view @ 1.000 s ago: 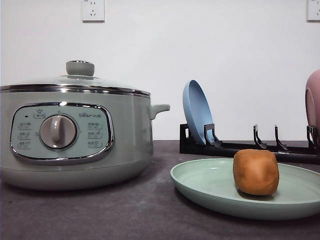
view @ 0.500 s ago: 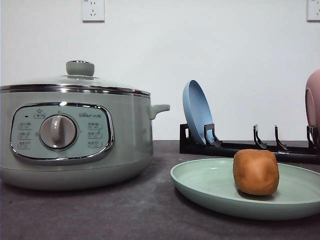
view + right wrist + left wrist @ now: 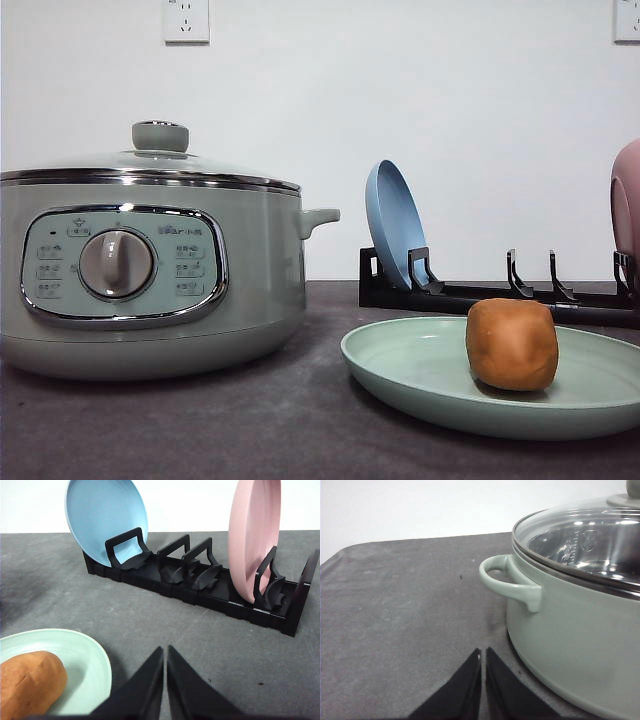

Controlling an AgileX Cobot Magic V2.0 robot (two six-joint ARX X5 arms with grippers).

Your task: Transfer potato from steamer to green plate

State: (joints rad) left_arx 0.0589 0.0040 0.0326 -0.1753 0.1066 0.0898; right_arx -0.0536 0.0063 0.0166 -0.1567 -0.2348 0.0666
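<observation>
A dark grey table (image 3: pixel 250 420) holds everything. Largest is one steamer (image 3: pixel 150 270), pale green, on the left, its glass lid (image 3: pixel 585 535) on. To its right lies one green plate (image 3: pixel 420 370), flat on the table. Behind it stands one black rack (image 3: pixel 200 587) with one blue plate (image 3: pixel 102 517) and one pink plate (image 3: pixel 252 540) upright in its slots, well apart. One potato (image 3: pixel 511 343), orange-brown, sits on the green plate, right of its middle and clear of the rim.

The left gripper (image 3: pixel 483 652) hangs low over the table just beside the steamer's side handle (image 3: pixel 507 580); its black tips are together, holding nothing. The right gripper (image 3: pixel 165 650) hovers between the green plate and the rack, tips also together and empty.

Judging by this, the transfer looks finished. Doing the last step well means pulling both arms back without brushing the plate rim, the rack or the handle, so the potato is not jolted.
</observation>
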